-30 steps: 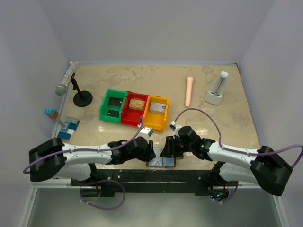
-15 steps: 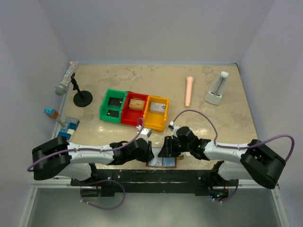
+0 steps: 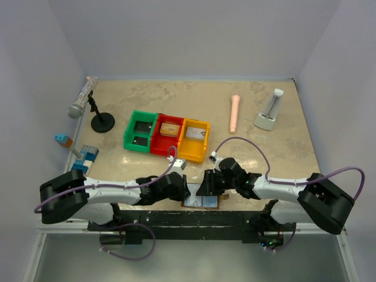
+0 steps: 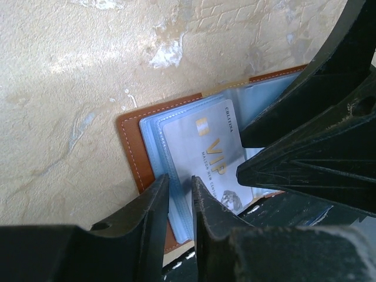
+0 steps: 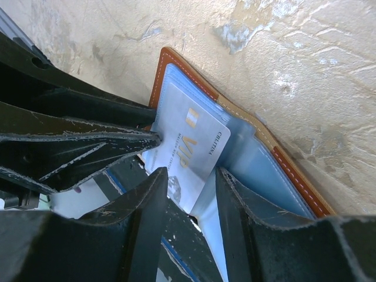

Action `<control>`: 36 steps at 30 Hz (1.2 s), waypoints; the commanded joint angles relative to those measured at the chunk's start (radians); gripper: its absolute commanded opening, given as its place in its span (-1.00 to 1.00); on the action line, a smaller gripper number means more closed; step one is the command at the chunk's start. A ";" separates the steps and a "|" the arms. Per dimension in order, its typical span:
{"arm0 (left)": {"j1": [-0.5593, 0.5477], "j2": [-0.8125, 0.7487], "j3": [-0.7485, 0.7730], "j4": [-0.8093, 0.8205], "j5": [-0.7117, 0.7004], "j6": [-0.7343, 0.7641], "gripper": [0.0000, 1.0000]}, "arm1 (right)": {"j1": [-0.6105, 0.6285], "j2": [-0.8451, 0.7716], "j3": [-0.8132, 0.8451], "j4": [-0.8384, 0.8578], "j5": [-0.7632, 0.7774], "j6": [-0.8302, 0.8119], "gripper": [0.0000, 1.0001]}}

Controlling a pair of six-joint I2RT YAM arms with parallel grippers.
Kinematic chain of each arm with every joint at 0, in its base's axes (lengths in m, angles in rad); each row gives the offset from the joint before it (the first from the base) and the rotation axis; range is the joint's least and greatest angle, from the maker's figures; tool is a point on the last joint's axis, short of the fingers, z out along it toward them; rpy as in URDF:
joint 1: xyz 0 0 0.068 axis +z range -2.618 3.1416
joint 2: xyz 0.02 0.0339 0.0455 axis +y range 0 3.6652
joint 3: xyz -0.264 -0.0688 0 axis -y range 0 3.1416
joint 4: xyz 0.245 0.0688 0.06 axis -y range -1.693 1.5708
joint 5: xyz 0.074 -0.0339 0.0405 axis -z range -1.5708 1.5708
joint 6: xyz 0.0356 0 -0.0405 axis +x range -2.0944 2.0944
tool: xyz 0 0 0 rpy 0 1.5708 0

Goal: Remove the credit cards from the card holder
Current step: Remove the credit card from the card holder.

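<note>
Left gripper (image 4: 179, 183): fingers nearly together over the card holder (image 4: 130, 147) edge, grasp can't be told. Right gripper (image 5: 192, 173): fingers either side of the silver VIP card (image 5: 188, 144), pinch unclear. Holder lies open at the bench's near edge, middle; brown rim, pale blue inside. Beige marbled bench (image 3: 194, 100), pale walls (image 3: 188, 41). Card print shows in wrist views only; overhead, the grippers cover most of it.
</note>
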 commanded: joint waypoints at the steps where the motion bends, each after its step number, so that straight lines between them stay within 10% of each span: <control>1: -0.002 0.025 -0.023 -0.024 -0.018 -0.010 -0.48 | 0.005 -0.011 -0.013 -0.004 0.033 0.001 -0.14; 19: -0.002 0.081 -0.040 -0.007 -0.012 -0.036 -1.00 | 0.004 -0.002 -0.079 0.163 -0.002 0.071 -0.10; 36: -0.002 0.067 -0.118 -0.005 -0.067 -0.164 -1.00 | -0.055 -0.005 -0.131 0.301 -0.016 0.152 -0.12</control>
